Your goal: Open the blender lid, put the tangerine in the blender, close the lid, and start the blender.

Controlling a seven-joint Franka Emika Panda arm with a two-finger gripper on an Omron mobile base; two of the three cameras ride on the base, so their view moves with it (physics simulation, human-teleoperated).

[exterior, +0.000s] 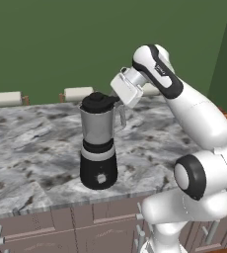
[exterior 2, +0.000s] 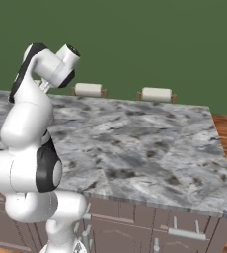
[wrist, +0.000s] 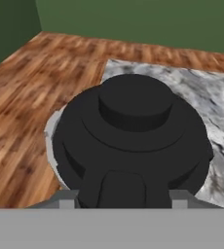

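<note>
on the blender (exterior: 98, 148), the blender lid (exterior: 97, 103) sits with its handle between the open jaws.

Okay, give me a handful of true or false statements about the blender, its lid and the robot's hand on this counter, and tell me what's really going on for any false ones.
1. The blender lid sits on top of the blender. True.
2. The blender lies tipped on its side. False: it stands upright on the marble counter.
3. The hand is at the lid's edge, by the side handle. True.
4. The blender stands in the middle of the counter, far from any edge. False: it stands near the front edge.
5. The lid is white. False: it is black, with a raised central knob.
</note>
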